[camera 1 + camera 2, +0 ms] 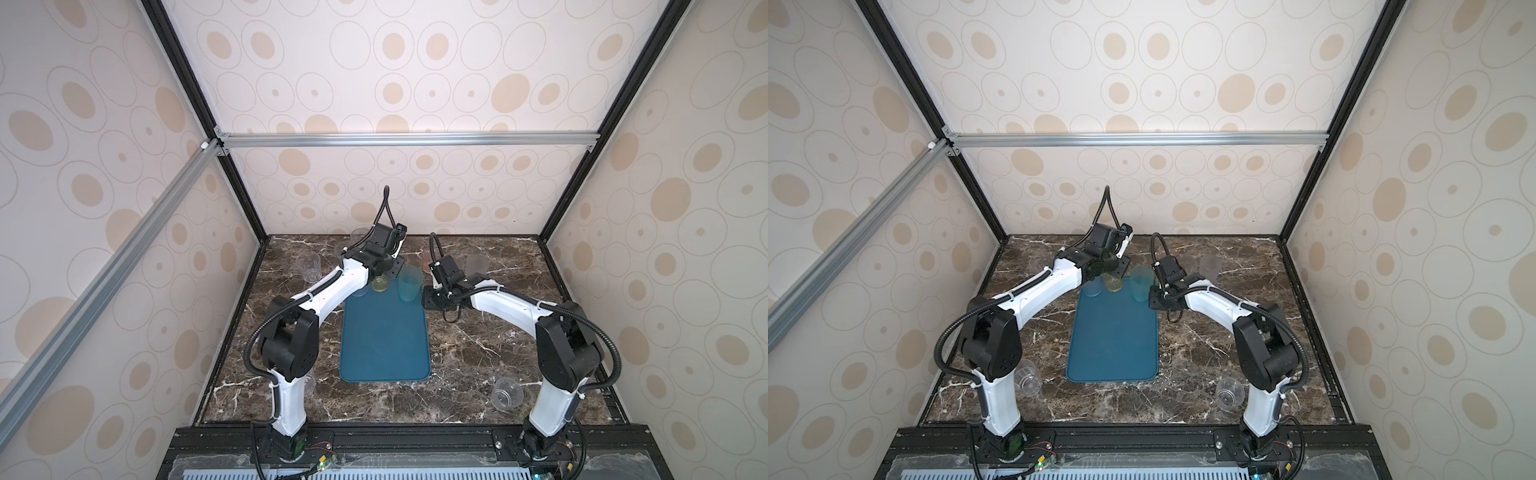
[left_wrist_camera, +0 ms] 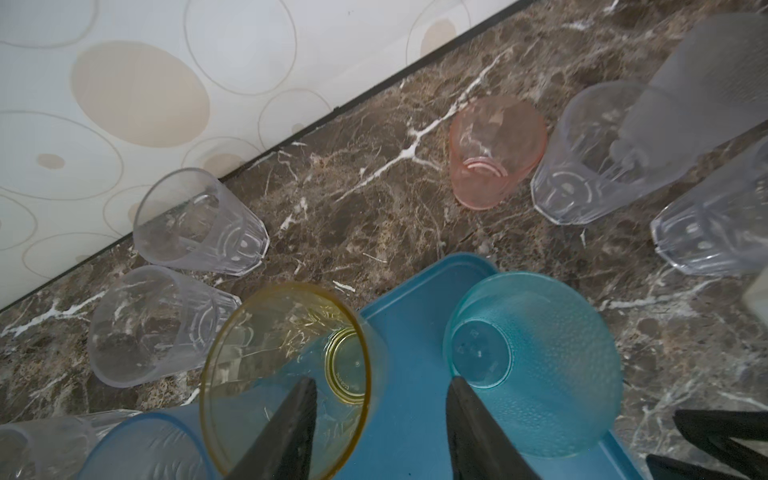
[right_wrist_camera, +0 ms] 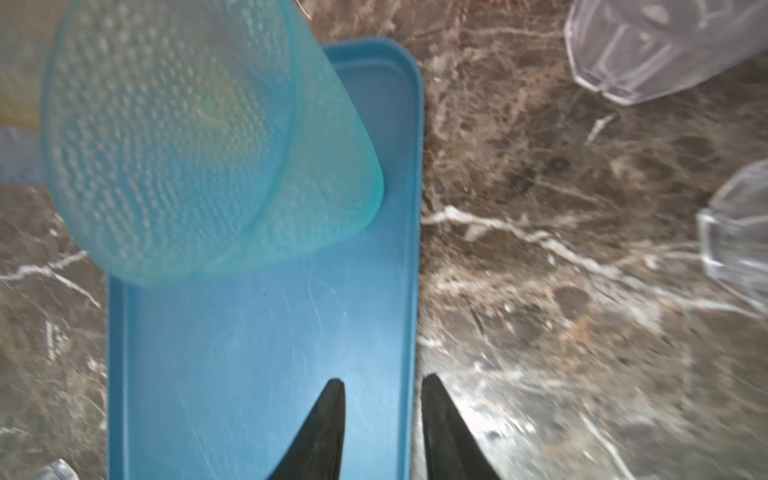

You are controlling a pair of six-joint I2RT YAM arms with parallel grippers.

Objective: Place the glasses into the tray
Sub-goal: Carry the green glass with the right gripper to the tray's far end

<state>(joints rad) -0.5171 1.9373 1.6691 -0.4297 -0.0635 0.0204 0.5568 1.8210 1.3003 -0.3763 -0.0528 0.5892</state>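
You have three of the glasses lined up along the far end of the tray (image 1: 384, 340): a frosted blue glass (image 2: 145, 449) at its far-left corner, the yellow glass (image 2: 266, 353) in the middle and the teal-green glass (image 1: 410, 284) at its far-right corner. My guess is that they are packed there so the near end of the tray stays free for the rest. Your left gripper (image 2: 382, 380) hangs over the yellow glass with its jaws well apart. One finger (image 2: 291, 428) reaches inside the rim and the other sits outside, between the yellow and teal-green glasses. The wall stands between them with neither finger pressing on it, so you have nothing gripped. Your right gripper (image 3: 383, 379) hovers over the tray's right rim, nearer than the teal-green glass. It is only partly open and holds nothing. Off the tray, on the marble table (image 1: 478, 353), a pink glass (image 2: 494, 153) and several clear faceted ones stand beyond the tray's far end. Another clear glass (image 1: 506, 392) stands upright off its near-right corner.
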